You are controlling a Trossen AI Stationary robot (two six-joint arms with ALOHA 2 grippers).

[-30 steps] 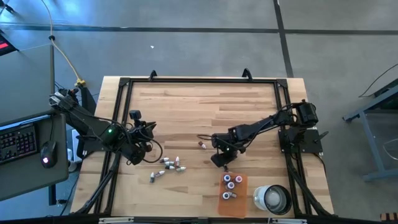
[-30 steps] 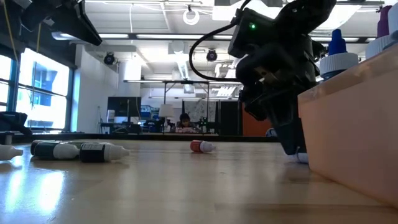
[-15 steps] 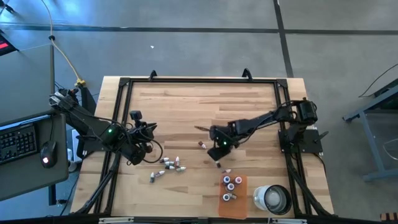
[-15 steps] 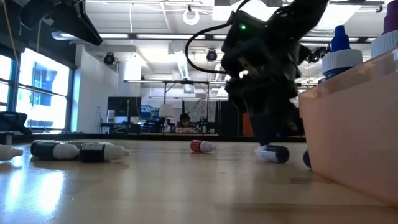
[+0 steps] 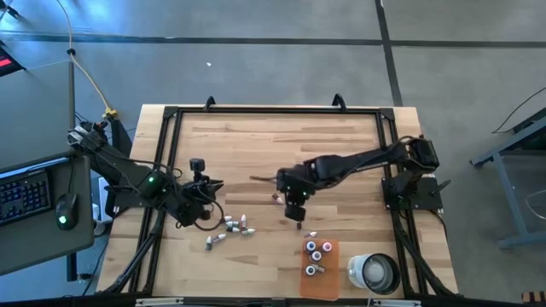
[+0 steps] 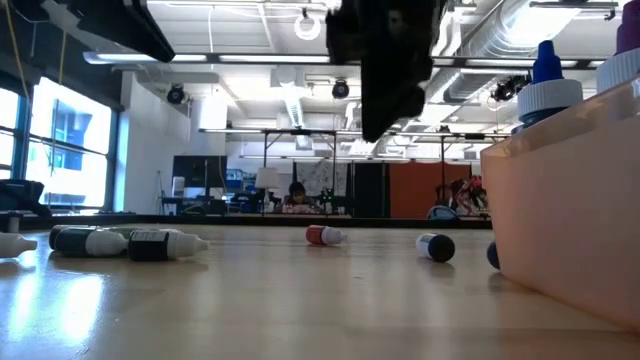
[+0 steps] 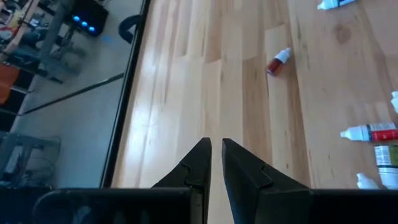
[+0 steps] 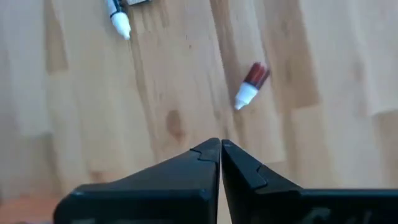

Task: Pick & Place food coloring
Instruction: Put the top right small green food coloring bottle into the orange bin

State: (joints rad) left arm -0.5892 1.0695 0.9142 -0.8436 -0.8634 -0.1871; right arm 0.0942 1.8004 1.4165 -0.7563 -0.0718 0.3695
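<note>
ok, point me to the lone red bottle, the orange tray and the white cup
lone red bottle (image 8: 251, 84), right wrist view, on its red body.
orange tray (image 5: 331, 273), high view, on a bare part of its floor.
white cup (image 5: 373, 272), high view, on its rim.

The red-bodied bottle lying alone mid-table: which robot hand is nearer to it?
Right. The right hand hangs right beside the red-bodied bottle; the left hand is well off toward the table's left.
</note>
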